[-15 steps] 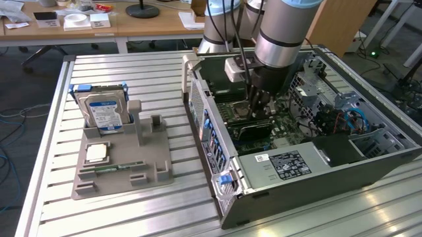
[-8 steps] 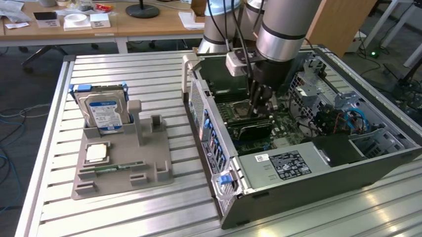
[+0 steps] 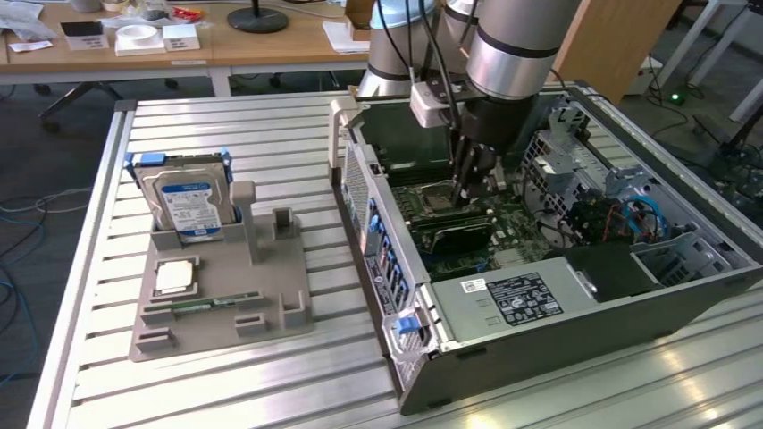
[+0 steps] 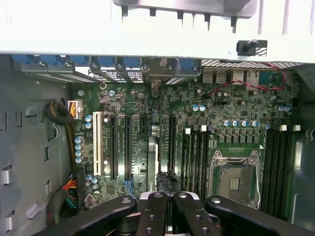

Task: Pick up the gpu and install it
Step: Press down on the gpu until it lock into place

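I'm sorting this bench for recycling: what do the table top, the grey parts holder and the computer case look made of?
Table top: likely aluminium, bare silvery slotted profiles with a dull sheen.
Parts holder: probably plastic, matte grey with moulded pockets; possibly printed.
Computer case: seemingly sheet steel, dark painted outside, bare grey panels inside.

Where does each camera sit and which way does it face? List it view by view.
Exterior view: off the arm, raised, looking down at the slatted table, the parts holder and the open computer case; the arm reaches in.
Wrist view: on the wrist, facing the motherboard; the gripper, shut, shows.
Shared: the motherboard, CPU socket and gripper.
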You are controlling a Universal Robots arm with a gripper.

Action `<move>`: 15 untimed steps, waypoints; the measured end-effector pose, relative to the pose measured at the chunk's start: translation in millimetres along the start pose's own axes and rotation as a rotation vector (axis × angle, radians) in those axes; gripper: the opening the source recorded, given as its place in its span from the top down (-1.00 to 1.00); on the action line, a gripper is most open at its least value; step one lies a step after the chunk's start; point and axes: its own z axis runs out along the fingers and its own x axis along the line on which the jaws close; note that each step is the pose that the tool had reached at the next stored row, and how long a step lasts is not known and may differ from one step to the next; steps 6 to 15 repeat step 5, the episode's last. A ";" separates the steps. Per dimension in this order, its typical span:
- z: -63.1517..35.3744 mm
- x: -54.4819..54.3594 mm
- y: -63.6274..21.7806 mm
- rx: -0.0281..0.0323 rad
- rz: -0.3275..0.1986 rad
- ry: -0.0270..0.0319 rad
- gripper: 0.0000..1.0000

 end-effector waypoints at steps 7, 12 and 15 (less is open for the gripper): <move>-0.1 0.0 0.0 0.0000 0.000 0.0001 0.79; -0.1 0.0 0.0 0.0000 0.000 0.0001 0.79; -0.1 0.0 0.0 0.0000 0.000 0.0001 0.79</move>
